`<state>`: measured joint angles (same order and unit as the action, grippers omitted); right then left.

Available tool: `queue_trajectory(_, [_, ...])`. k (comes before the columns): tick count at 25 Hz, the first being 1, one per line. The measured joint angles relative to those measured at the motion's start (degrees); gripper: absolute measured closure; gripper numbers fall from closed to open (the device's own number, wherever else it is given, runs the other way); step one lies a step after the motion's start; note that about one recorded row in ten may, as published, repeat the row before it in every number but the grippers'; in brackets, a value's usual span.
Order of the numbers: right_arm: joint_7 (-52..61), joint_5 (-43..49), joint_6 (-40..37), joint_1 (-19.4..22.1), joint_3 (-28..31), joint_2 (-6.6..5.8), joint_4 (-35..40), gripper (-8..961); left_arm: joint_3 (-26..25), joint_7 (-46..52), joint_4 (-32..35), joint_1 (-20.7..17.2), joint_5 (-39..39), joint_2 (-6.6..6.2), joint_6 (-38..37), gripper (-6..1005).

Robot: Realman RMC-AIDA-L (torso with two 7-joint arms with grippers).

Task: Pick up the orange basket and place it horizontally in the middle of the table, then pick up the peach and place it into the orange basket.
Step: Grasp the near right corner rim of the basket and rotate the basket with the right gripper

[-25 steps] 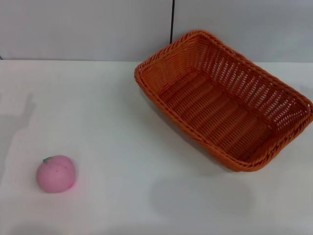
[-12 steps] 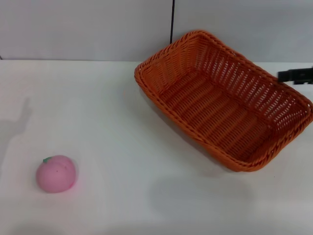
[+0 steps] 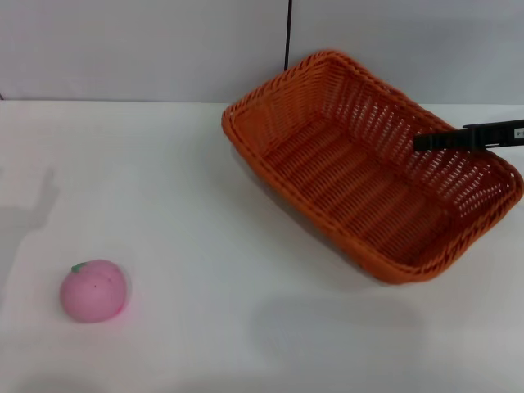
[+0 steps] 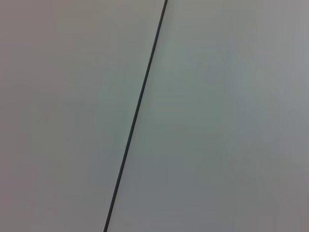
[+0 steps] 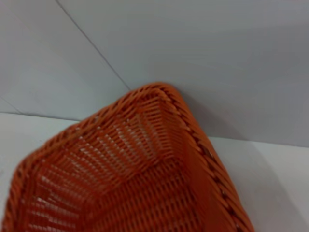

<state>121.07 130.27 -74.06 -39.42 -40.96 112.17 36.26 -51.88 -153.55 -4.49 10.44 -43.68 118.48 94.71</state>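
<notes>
The orange basket (image 3: pixel 368 172) lies at an angle on the right rear of the white table (image 3: pixel 196 196), one corner near the back wall. The right wrist view looks into the same orange basket (image 5: pixel 140 188) from close above its rim. My right gripper (image 3: pixel 422 141) reaches in from the right edge as a thin black bar, its tip over the basket's far long side. Far off at the front left sits the pink peach (image 3: pixel 93 290), leaf up and untouched. My left gripper is out of view; its wrist camera shows only the wall.
A grey wall with a dark vertical seam (image 3: pixel 287 37) stands right behind the table. A seam (image 4: pixel 137 111) also crosses the left wrist view. Bare white tabletop lies between the peach and the basket.
My right gripper has come in from the right edge and now reaches over the basket's far side. The basket's left corner has shifted slightly left. The peach has not moved.
</notes>
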Motion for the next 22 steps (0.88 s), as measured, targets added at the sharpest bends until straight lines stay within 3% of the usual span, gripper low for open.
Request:
queue_trajectory(9, [-0.2,0.0,0.8,0.5,-0.8,0.15,-0.1,191,0.1,0.1,0.0,-0.3,0.0,0.09,0.9,169])
queue_trajectory(14, [-1.2,0.0,0.8,0.8,-0.9,0.16,0.0,355,0.2,0.1,0.0,-0.3,0.0,0.09,1.0,169])
queue_trajectory(18, [-1.9,0.0,0.6,0.9,-0.9,0.21,0.4,545,0.2,0.1,0.0,-0.3,0.0,0.09,1.0,169])
queue_trajectory(21, [-2.3,0.0,-0.6,1.2,-0.9,0.62,2.2,636,0.2,0.1,0.0,-0.3,0.0,0.08,1.0,169])
queue_trajectory(22, [-3.4,0.0,-2.0,1.9,-0.9,1.25,5.0,657,0.2,0.1,0.0,-0.3,0.0,0.09,1.0,169])
